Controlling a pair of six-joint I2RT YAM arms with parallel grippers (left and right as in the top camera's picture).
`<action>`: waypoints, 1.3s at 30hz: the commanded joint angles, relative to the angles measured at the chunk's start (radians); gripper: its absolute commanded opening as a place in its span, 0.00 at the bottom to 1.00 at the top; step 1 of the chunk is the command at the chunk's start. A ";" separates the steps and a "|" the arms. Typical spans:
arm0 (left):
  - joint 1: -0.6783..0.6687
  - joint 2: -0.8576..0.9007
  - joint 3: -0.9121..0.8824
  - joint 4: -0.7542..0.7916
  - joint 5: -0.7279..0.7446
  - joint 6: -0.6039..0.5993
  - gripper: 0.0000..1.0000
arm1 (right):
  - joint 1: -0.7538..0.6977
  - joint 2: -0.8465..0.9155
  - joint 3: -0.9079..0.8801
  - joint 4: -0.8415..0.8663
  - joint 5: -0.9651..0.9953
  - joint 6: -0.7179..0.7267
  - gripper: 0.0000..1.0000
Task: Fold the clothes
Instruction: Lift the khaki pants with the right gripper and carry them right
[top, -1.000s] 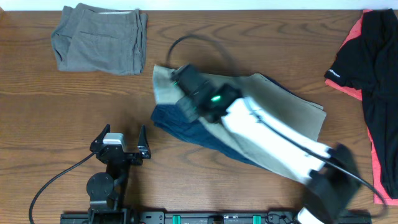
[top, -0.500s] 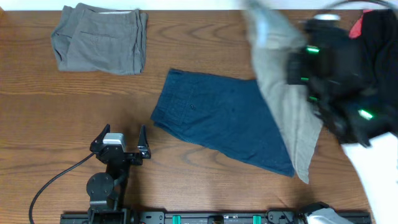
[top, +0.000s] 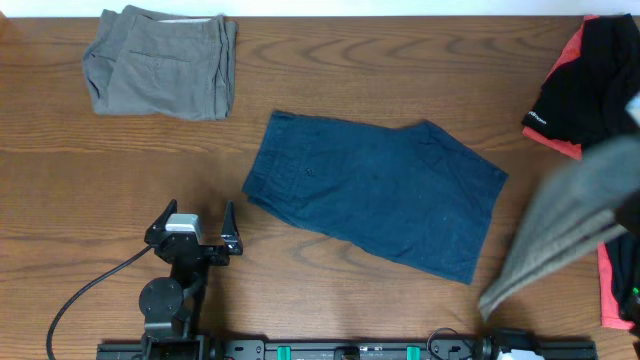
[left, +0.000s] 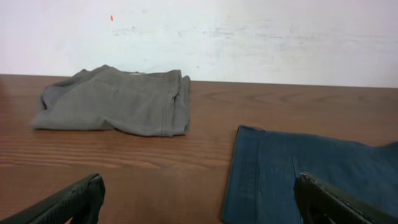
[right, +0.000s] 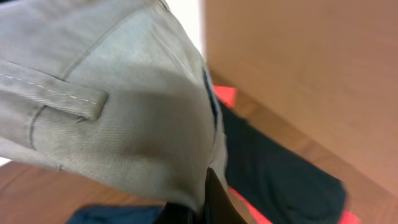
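Denim shorts (top: 375, 195) lie flat at centre, table (top: 330, 70) showing round every edge. Khaki shorts (top: 575, 225) hang at four o'clock, pinched by right gripper (right: 205, 205). Left gripper (top: 198, 214), jaws spread, sits at eight o'clock.

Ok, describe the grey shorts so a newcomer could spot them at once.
On the wooden table, look to the far left corner. The grey shorts lie there alone. Unlike the blue shorts spread flat mid-table, they are a compact folded bundle.
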 joint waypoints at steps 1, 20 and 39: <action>-0.003 -0.010 -0.018 -0.031 0.024 -0.008 0.98 | -0.069 0.002 0.073 -0.014 0.063 0.033 0.01; -0.003 -0.010 -0.018 -0.031 0.024 -0.008 0.98 | -0.173 0.419 0.100 0.293 0.204 0.103 0.01; -0.003 -0.010 -0.018 -0.031 0.024 -0.008 0.98 | -0.199 1.044 0.100 0.584 -0.159 -0.165 0.99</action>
